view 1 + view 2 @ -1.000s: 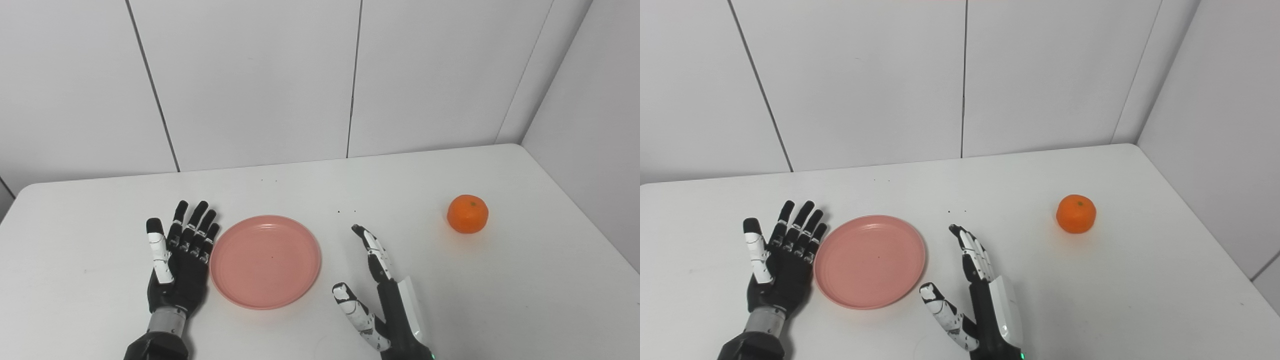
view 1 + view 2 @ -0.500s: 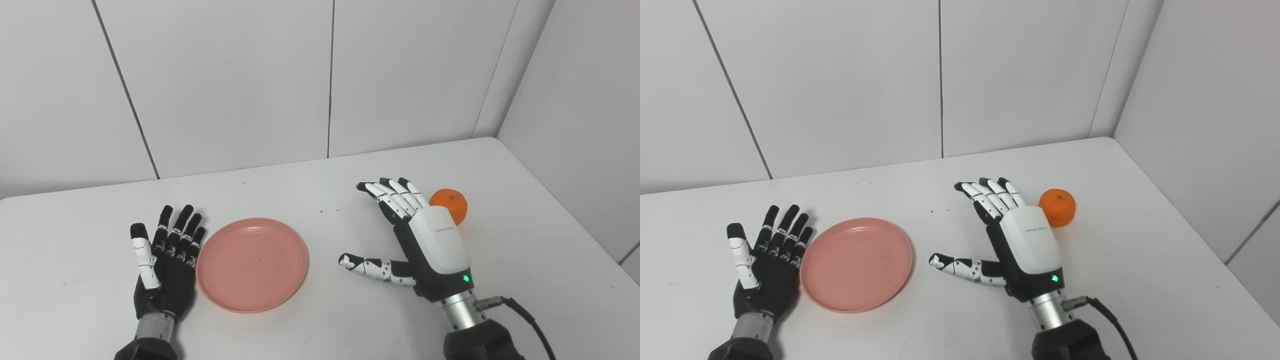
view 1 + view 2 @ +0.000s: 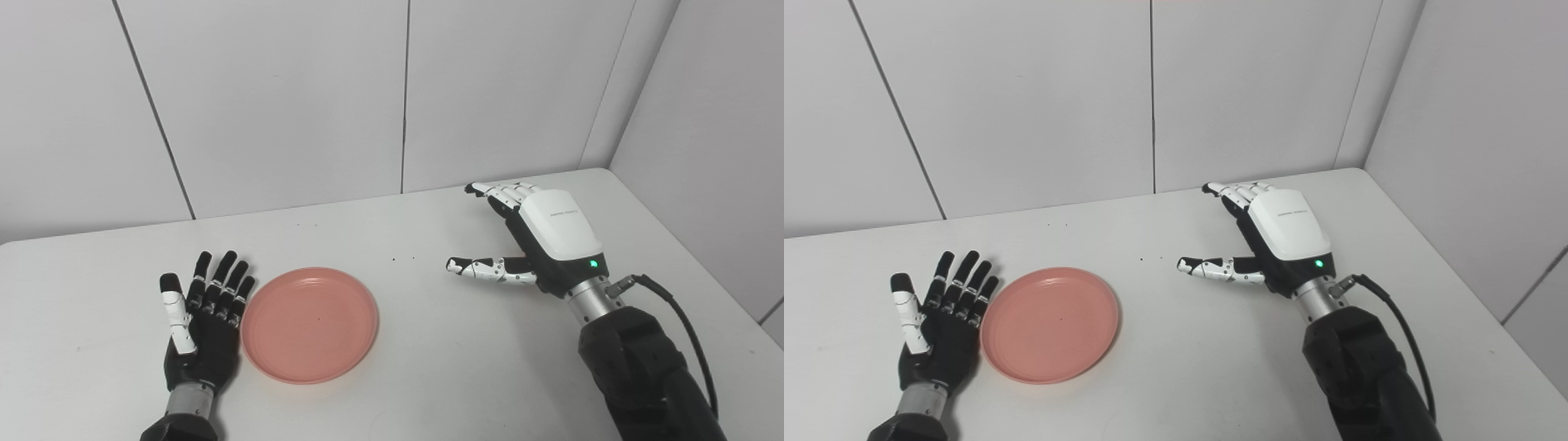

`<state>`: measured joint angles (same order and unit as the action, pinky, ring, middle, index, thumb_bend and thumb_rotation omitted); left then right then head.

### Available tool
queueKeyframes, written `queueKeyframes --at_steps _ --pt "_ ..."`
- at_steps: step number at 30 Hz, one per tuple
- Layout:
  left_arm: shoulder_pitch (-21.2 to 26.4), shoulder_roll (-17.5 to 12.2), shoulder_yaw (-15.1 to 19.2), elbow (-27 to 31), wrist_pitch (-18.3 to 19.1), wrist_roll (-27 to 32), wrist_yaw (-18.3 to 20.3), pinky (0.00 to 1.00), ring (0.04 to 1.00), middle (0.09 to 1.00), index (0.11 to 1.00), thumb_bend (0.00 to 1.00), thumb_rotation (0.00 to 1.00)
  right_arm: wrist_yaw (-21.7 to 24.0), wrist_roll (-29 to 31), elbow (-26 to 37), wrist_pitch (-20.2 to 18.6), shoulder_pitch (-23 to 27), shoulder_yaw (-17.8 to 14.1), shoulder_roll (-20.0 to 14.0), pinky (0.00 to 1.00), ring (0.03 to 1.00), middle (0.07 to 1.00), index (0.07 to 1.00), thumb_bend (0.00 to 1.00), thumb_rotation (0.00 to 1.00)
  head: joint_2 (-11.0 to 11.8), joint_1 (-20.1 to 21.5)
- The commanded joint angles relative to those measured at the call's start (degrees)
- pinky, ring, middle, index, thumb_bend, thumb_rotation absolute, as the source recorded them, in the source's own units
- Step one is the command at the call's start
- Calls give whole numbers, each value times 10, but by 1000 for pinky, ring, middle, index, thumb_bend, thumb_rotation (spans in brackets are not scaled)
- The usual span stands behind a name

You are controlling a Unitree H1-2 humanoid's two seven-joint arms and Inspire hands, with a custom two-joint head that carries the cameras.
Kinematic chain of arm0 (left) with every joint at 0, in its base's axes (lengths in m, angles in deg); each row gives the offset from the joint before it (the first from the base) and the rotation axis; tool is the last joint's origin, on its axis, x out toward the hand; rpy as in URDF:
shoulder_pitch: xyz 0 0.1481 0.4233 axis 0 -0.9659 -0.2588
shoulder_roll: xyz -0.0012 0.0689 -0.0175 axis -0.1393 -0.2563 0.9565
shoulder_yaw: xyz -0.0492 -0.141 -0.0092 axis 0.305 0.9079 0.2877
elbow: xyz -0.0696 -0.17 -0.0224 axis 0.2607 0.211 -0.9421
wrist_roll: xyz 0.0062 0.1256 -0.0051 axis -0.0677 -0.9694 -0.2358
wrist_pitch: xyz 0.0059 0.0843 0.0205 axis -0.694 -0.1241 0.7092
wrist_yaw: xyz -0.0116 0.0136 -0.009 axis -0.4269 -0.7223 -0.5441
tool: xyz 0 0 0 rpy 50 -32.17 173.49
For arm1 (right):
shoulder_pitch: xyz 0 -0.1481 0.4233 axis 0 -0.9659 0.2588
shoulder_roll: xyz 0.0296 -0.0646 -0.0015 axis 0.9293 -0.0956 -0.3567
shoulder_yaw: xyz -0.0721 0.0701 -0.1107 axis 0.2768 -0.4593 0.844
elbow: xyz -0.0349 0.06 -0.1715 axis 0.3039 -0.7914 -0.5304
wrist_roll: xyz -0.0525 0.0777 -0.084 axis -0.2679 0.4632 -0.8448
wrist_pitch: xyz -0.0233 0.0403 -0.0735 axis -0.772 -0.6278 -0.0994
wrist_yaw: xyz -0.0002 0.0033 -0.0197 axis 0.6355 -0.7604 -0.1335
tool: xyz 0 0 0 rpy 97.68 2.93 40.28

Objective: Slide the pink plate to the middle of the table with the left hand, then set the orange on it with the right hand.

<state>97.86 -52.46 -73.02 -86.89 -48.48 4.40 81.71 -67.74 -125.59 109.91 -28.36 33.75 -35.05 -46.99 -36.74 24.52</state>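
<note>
Left eye view, as I read it from my station:
- White table point(image 3: 429, 367), matt top, rounded corners, set against pale panelled walls point(image 3: 275, 104).
- Round pink plastic plate point(image 3: 309, 324), shallow, lying flat on the table left of centre, nothing on it.
- Left hand point(image 3: 205, 321), black with a white thumb, lying palm up on the table, fingers straight and slightly fanned, holding nothing. Its finger side sits just beside the plate's left rim; I cannot tell whether they touch.
- Right hand point(image 3: 539, 236), white back shell with a green light near the wrist, raised over the far right part of the table, back toward the camera. Fingers reach forward and curl a little at the tips, thumb juts out to the left; it is spread and I see nothing between fingers and thumb.
- Black cable point(image 3: 680, 324) looping from the right wrist along the forearm.
- Orange: I see none in this view; the spot under the right hand is hidden by the hand, so I cannot tell where the fruit lies.

Right eye view:
- Same layout from slightly to the side. Plate point(image 3: 1050, 323) again left of centre, well apart from the right hand point(image 3: 1274, 236).
- Left hand point(image 3: 940, 324) flat, fingers apart.
- Orange not seen here either.
</note>
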Motion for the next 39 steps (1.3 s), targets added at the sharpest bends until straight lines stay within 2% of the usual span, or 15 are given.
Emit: queueKeyframes --at_steps 1,7,13,16,28,39 --pt "-26 1 0 -26 42 -14 -29 961 921 893 1000 872 742 1 5 -13 -17 29 -11 -25 776 794 799 801 841 940 0 -1" --pt "-28 0 1 -23 44 -14 -29 953 919 891 1000 873 740 -4 14 -87 -18 57 -9 -52 665 763 791 783 859 926 -3 -1" --pt "-28 -2 -1 -24 42 -15 -25 954 923 895 1000 878 739 -13 12 -142 -20 72 2 -66 663 764 798 796 844 901 -3 -1" --pt "-29 -2 -3 -22 43 -17 -26 946 912 886 1000 883 739 -21 13 -167 -24 78 6 -69 658 758 786 773 842 891 -5 -1" --pt "-33 -2 -3 -15 47 -11 -26 988 921 901 1000 883 735 -48 14 -237 -40 91 24 -89 678 748 778 790 861 906 -9 -4" --pt "-34 -5 -2 -14 50 -11 -25 959 912 893 1000 893 739 -67 5 -281 -39 89 55 -117 690 750 784 789 857 887 -10 -3"
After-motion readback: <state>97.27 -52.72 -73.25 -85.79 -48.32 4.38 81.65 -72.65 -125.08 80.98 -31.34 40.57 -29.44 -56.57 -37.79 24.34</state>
